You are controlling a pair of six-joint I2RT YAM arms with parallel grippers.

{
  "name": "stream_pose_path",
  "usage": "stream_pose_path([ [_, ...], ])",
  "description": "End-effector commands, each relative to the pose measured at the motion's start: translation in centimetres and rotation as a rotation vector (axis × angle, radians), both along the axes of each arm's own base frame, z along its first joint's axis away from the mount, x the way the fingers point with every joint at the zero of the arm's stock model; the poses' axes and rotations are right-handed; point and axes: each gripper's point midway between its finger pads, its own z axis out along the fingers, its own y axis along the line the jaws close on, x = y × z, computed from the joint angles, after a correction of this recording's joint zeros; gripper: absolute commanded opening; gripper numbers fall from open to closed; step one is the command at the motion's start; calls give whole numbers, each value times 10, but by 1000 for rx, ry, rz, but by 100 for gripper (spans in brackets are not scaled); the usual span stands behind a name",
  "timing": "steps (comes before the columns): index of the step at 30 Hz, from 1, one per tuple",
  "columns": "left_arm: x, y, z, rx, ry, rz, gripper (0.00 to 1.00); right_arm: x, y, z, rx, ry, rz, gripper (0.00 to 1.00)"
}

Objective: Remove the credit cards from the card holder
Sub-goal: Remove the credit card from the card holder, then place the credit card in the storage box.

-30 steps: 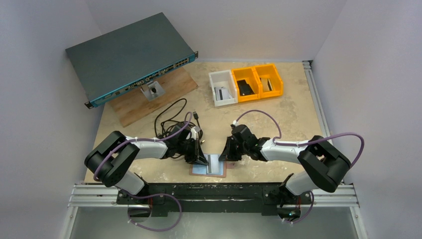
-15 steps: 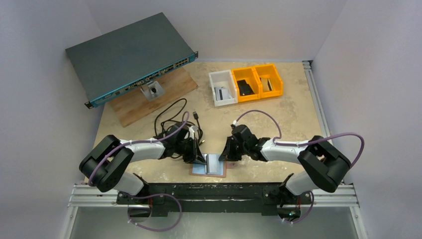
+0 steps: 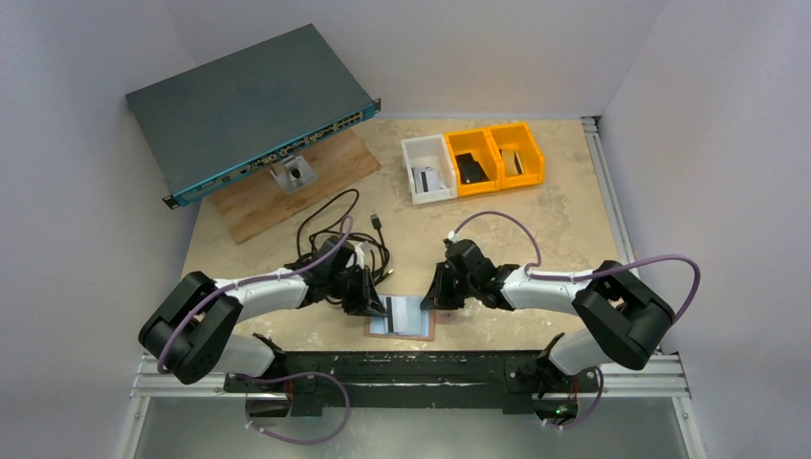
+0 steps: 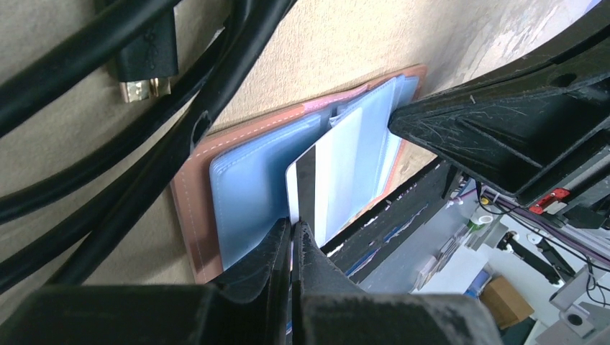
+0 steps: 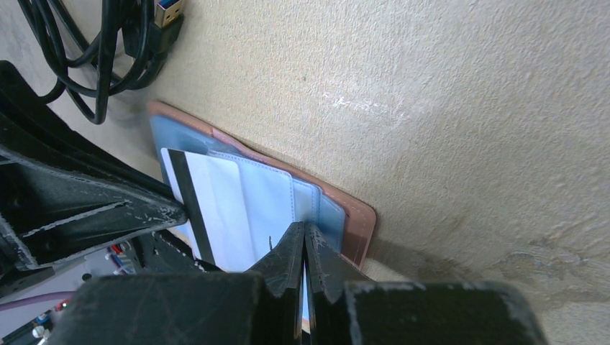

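Note:
The card holder (image 3: 429, 331) lies open near the table's front edge, brown rim around clear bluish pockets; it also shows in the left wrist view (image 4: 190, 208) and the right wrist view (image 5: 358, 224). My left gripper (image 3: 381, 306) is shut on the edge of a white credit card (image 4: 338, 169) with a black stripe, which sticks partly out of a pocket toward the left (image 5: 216, 198). My right gripper (image 3: 435, 303) is shut on the holder's right-hand pocket leaf (image 5: 316, 198) and pins it down. The dark grey card is hidden.
A tangle of black USB cable (image 3: 330, 225) lies just behind the left gripper. A wooden board (image 3: 287, 196) with a network switch (image 3: 244, 105) stands at the back left. One white bin (image 3: 427, 169) and two orange bins (image 3: 497, 155) stand at the back.
My left gripper has moved left with the card, drawing it further out of the pocket so its black stripe shows. The right gripper and the holder have not moved.

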Motion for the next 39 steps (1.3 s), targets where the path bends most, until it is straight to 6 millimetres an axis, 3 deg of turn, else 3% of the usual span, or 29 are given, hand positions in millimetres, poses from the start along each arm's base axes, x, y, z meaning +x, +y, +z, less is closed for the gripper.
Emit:
stream_pose_path([
  [1,1,10,4,27,-52,-8,0,-16,-56,-43,-269,39,-30,0],
  [6,0,17,15,57,-84,-25,0,5,-34,-4,-185,-61,-9,9],
  [12,5,16,36,40,-135,-30,0,33,-2,61,-41,-214,18,33],
  [15,9,14,52,25,-168,-29,0,36,15,88,62,-264,56,44],
  [23,21,16,97,-13,-241,6,0,38,39,112,223,-335,118,59],
  [29,32,12,135,-145,-270,65,0,38,41,147,456,-388,119,70],
  [37,45,-4,195,-405,-323,97,0,34,42,192,664,-452,152,72],
  [39,46,-7,201,-442,-319,96,0,33,43,199,703,-453,159,72],
])
